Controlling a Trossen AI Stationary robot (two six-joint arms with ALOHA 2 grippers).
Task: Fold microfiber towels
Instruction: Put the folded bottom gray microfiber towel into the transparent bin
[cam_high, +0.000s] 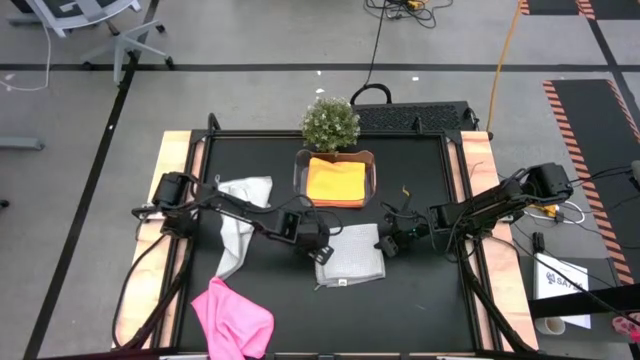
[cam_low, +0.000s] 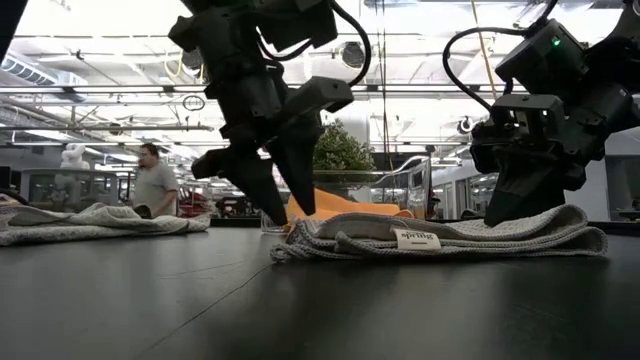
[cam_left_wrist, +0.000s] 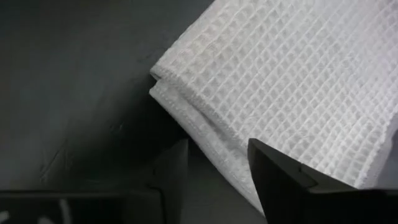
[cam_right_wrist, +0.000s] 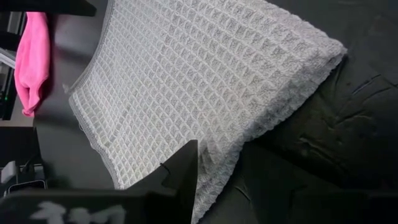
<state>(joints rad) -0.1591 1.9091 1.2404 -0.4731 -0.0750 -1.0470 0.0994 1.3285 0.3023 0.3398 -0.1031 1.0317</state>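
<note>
Flanking the folded grey towel (cam_high: 350, 257) on the desk (cam_high: 420, 300): left hand (cam_low: 275, 215) spread at its edge, right hand (cam_low: 515, 215) part open at its opposite edge.

Grey floor (cam_high: 250, 40) with black tape lines, office chair (cam_high: 95, 25), bright ceiling lights (cam_low: 110, 30) beyond.

High view straight down, far, whole table (cam_high: 200, 290) in shot. Low view at table level, facing room, close on folded grey towel (cam_low: 450, 235). Both wrist views tight on same towel (cam_left_wrist: 298, 81) (cam_right_wrist: 199, 87).
</note>
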